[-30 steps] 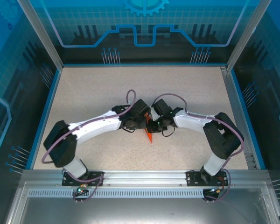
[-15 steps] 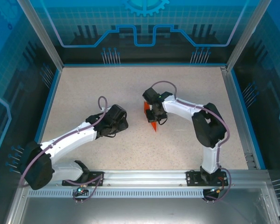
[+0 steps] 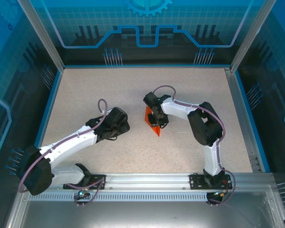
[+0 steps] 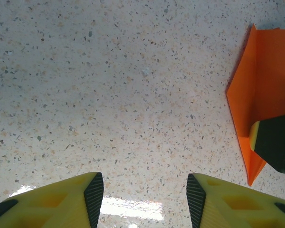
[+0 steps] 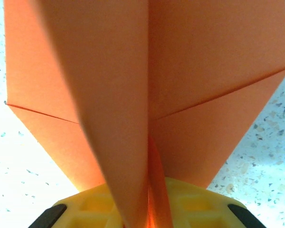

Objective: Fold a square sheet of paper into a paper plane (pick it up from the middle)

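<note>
The folding looks done: the plane (image 3: 153,125) is at about the middle of the worktop (image 3: 99,85), a narrow orange dart with sharp creases and a raised centre ridge, nose toward the near edge. The right fingers (image 5: 190,206) sit close on either side of that ridge, but I cannot tell whether they are clamped on it. The left fingers (image 4: 80,202) stand apart over bare worktop nearer the left edge, so only letting go seems left.

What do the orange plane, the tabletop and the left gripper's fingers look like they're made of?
The paper plane: thin matte paper, judging by its sharp creases and flat folded layers. The table: a hard speckled surface, perhaps laminate or stone composite; glare shows a slight sheen. The left gripper: fingers likely of moulded yellow plastic with recessed pockets, faced with black pads, perhaps rubber.
</note>
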